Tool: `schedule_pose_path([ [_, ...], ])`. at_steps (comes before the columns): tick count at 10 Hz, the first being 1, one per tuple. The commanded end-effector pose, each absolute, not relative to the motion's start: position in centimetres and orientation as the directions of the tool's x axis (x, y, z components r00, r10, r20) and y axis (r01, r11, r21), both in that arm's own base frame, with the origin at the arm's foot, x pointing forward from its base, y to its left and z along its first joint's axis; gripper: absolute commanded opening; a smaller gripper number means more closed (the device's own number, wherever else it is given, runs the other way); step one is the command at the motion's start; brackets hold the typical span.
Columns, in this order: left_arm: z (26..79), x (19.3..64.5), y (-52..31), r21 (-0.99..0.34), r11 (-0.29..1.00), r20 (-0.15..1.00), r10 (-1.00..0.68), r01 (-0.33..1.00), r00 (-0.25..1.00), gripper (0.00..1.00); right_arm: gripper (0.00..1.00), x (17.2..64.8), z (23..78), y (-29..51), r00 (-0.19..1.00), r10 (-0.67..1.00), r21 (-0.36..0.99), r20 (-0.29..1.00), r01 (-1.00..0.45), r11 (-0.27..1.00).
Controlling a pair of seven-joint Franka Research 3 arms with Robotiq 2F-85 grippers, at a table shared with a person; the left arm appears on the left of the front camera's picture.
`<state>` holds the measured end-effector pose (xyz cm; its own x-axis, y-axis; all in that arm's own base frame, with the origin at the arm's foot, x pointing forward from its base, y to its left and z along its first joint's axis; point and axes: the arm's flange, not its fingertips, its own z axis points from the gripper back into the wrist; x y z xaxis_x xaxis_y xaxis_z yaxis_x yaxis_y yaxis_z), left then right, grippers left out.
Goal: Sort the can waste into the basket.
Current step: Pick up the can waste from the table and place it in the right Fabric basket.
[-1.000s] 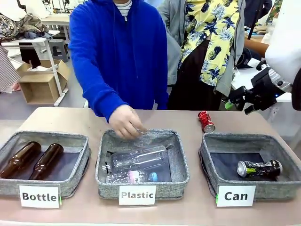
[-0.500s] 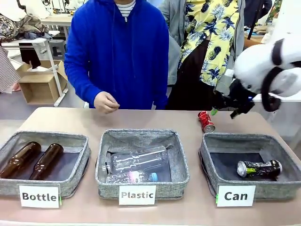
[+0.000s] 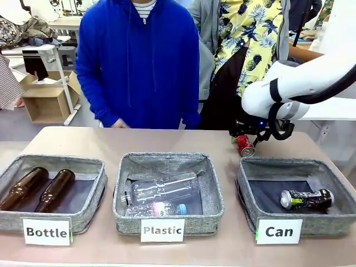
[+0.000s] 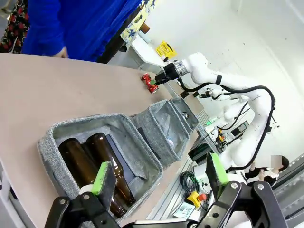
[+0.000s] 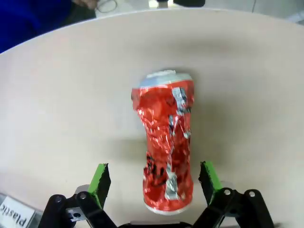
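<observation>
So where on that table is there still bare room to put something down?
Bare tabletop runs along the far edge, behind the Bottle basket and Plastic basket. Near the red can it's crowded by the right gripper. The Can basket has floor free beside the black can.

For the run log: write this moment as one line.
right tool: open, straddling red can on table, no contact | left tool: open, above bottle basket | black can: in can basket

2 brown bottles (image 3: 39,189) in "Bottle" basket (image 3: 83,167); plastic bottles (image 3: 164,189) in "Plastic" basket (image 3: 167,162).
</observation>
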<state>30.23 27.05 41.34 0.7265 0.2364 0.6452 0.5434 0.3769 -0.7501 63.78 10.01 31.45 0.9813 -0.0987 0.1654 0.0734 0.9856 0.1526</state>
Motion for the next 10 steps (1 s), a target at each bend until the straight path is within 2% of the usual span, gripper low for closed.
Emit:
schedule_pose_path([
  [1,41.41,30.03,26.76,-0.745,0.383,0.650,0.237,0.546,0.722,1.00,1.00,65.39,30.64,11.08,0.973,-0.149,0.037,0.177,0.145,0.989],
  [4,41.41,30.03,26.76,-0.745,0.383,0.650,0.237,0.546,0.722,1.00,1.00,65.54,30.21,11.37,0.972,-0.151,0.033,0.181,0.147,0.989],
  [5,41.41,30.03,26.76,-0.745,0.383,0.650,0.237,0.546,0.722,1.00,0.40,65.63,30.16,11.44,0.972,-0.159,0.038,0.171,0.155,0.987],
  [6,41.41,30.03,26.76,-0.745,0.383,0.650,0.237,0.546,0.722,1.00,0.40,65.57,30.13,11.40,0.974,-0.158,0.034,0.165,0.154,0.987],
  [7,41.41,30.03,26.76,-0.745,0.383,0.650,0.237,0.546,0.722,1.00,0.00,65.63,30.10,11.24,0.976,-0.156,0.024,0.155,0.154,0.988],
  [8,41.41,30.03,26.76,-0.745,0.383,0.650,0.237,0.546,0.722,1.00,0.38,65.64,30.16,11.26,0.977,-0.152,0.025,0.152,0.149,0.988],
  [9,41.41,30.03,26.76,-0.745,0.383,0.650,0.237,0.546,0.722,1.00,0.00,65.76,30.16,11.31,0.977,-0.153,0.027,0.147,0.150,0.988],
  [10,41.41,30.03,26.76,-0.745,0.383,0.650,0.237,0.546,0.722,1.00,0.00,65.74,30.23,11.15,0.979,-0.152,0.026,0.140,0.149,0.988],
])
